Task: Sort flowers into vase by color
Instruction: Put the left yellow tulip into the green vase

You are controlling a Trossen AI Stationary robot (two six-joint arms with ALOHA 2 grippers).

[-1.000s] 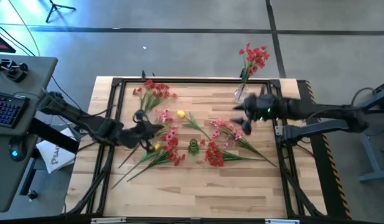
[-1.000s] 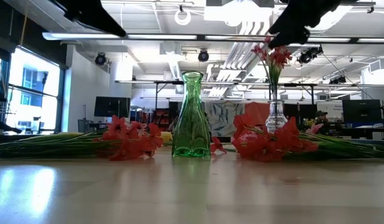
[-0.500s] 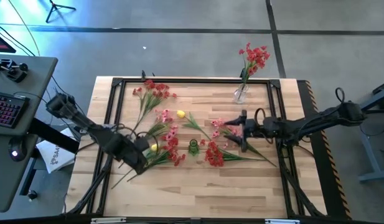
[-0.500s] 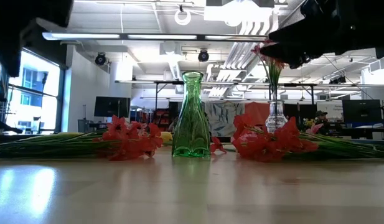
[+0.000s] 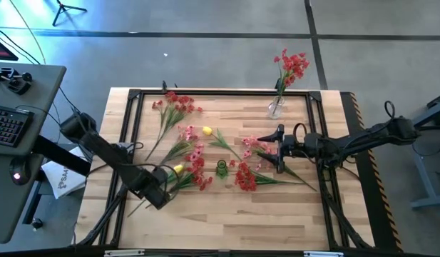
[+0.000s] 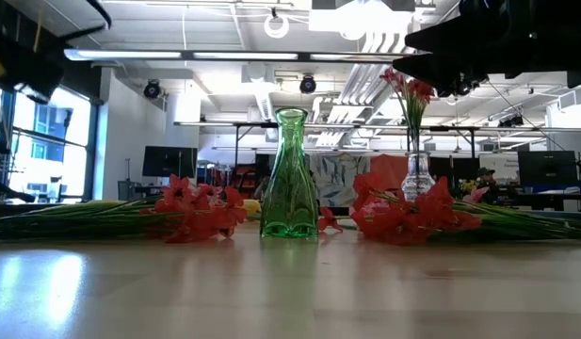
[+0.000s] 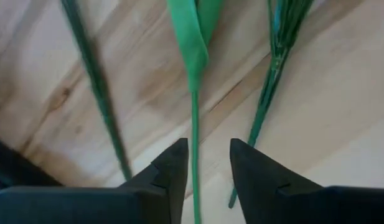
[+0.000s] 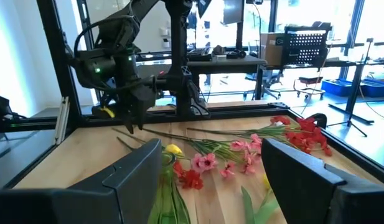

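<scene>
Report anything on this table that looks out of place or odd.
Nothing is damaged or spilled. The clear vase holds red flowers, but the green vase stands empty while loose flowers lie scattered flat on the table, colours mixed.

Flower stems (image 7: 195, 118): blooms cut off beyond the left wrist view's edge, colour indeterminable. Arms in low view: only dark undersides visible, grippers cropped at the top edge.

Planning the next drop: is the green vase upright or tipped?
Upright. The green vase stands on its base with its mouth up, mid-table among the flowers.
</scene>
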